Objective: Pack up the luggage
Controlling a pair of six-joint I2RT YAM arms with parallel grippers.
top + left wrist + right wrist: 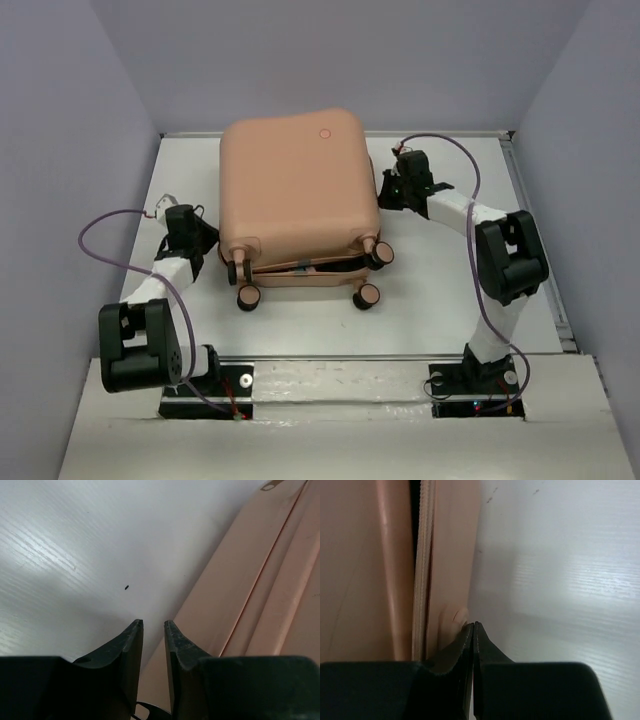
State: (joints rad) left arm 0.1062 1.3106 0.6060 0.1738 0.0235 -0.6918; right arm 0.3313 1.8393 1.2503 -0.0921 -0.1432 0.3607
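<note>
The luggage lies flat between my arms, lid down but gaping at its wheel end. I judge I'm on closing it. The next move calls for pressing the halves together and finding the zip pull.

My left gripper sits just beside the luggage's left wall, jaws a little apart and empty. My right gripper is at the luggage's right wall, jaws pressed together on nothing, tips against a small peach nub.

Only the right wrist view shows the zipper teeth. That view and the overhead view show the gap.
</note>
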